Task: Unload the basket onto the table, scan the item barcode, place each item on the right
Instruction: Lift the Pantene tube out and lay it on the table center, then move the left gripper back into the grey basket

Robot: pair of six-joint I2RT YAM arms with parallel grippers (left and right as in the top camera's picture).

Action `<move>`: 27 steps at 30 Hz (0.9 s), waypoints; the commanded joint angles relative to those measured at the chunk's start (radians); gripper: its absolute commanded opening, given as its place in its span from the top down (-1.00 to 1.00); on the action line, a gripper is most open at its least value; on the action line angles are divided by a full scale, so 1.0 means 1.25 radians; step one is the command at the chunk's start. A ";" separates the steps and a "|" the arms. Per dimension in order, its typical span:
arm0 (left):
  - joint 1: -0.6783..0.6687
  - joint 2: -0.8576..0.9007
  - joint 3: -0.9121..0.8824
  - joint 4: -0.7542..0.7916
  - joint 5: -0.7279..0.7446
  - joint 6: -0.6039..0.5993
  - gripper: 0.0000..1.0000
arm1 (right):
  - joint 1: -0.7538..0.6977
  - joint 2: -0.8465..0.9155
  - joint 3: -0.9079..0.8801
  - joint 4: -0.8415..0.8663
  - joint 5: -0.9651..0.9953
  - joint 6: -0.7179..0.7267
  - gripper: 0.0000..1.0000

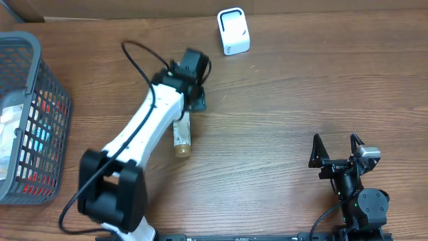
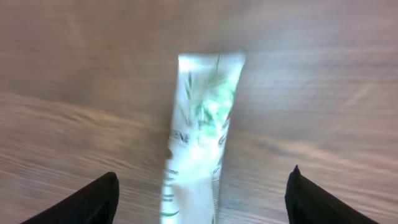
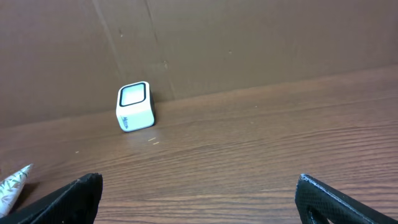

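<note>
My left pincer (image 2: 202, 175) stands wide open above a white tube (image 2: 205, 106) with green leaf print, lying flat on the wooden table (image 1: 301, 87) between its fingers (image 2: 93, 199); the lettering is blurred, unreadable. My right pincer (image 1: 335, 138) gapes wide, empty.

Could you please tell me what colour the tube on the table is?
The tube is white with a green leaf print; the left wrist view shows it best.

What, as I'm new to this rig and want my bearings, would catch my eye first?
The white plastic tube with green leaf print lies flat on the wooden table beneath the white left arm, whose open jaws flank it. Next come the white box-shaped scanner at the far edge and the grey mesh basket at the left edge.
</note>
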 commanded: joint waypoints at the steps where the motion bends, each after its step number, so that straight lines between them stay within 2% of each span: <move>1: 0.014 -0.087 0.134 -0.074 -0.045 0.029 -0.56 | 0.003 -0.001 -0.008 0.005 0.002 -0.003 -1.00; 4: 0.035 -0.126 0.202 -0.140 -0.045 0.029 -0.57 | 0.003 -0.001 -0.008 0.005 0.002 -0.003 -1.00; 7: 0.072 -0.178 0.231 -0.177 -0.045 0.029 -0.68 | 0.003 -0.001 -0.008 0.005 0.002 -0.003 -1.00; 11: 0.165 -0.264 0.232 -0.200 -0.040 0.029 -0.78 | 0.003 -0.001 -0.008 0.005 0.002 -0.003 -1.00; 18: 0.357 -0.352 0.232 -0.249 -0.032 0.103 -0.78 | 0.003 -0.001 -0.008 0.005 0.002 -0.003 -1.00; 22: 0.432 -0.363 0.232 -0.270 0.012 0.149 -0.78 | 0.003 -0.001 -0.008 0.005 0.002 -0.003 -1.00; 27: 0.518 -0.363 0.233 -0.258 0.077 0.164 -0.79 | 0.003 -0.001 -0.008 0.005 0.002 -0.003 -1.00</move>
